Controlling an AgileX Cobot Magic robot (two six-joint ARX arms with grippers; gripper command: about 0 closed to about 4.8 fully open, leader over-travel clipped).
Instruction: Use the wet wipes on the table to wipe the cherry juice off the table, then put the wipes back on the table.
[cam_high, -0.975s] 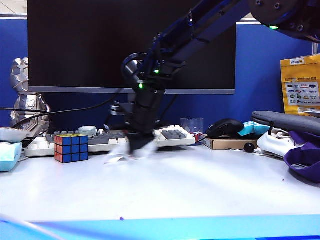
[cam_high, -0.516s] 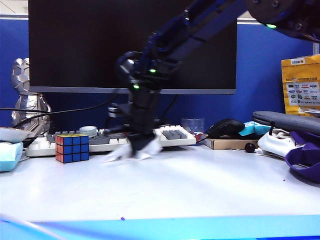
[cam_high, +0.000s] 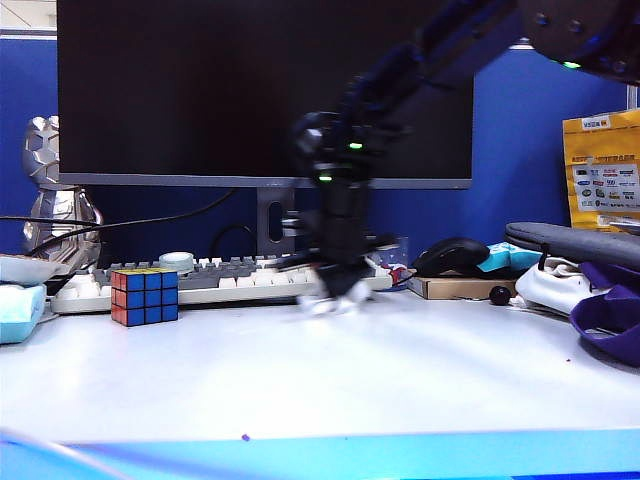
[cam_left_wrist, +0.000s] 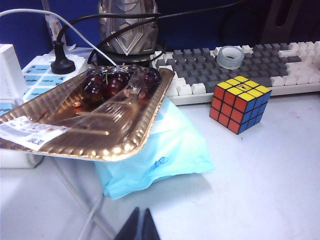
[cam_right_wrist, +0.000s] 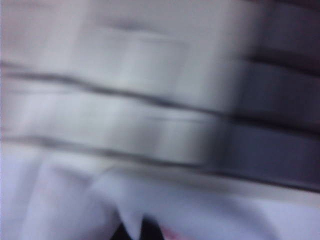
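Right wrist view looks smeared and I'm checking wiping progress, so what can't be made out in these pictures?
- Right wrist view: motion blur; the pale and grey keyboard is only bands, and the thin white wet wipe at the right end effector is shapeless.
- Exterior view: the right end effector and wipe are smeared; contact with the pale grey table is unclear.
- Juice spots: too small to judge.
- Left wrist view: left end effector cut off by the edge.

The right tool (cam_high: 338, 297) is motion-blurred in the exterior view, and the wet wipes (cam_high: 330, 301) under it show only as a pale smear. The right wrist view is blurred throughout; keyboard (cam_right_wrist: 150, 115) rows streak across it. The left tool (cam_left_wrist: 141, 226) is cut off at that frame's 6 o'clock edge. The cherry juice (cam_high: 243, 437) is a speck.
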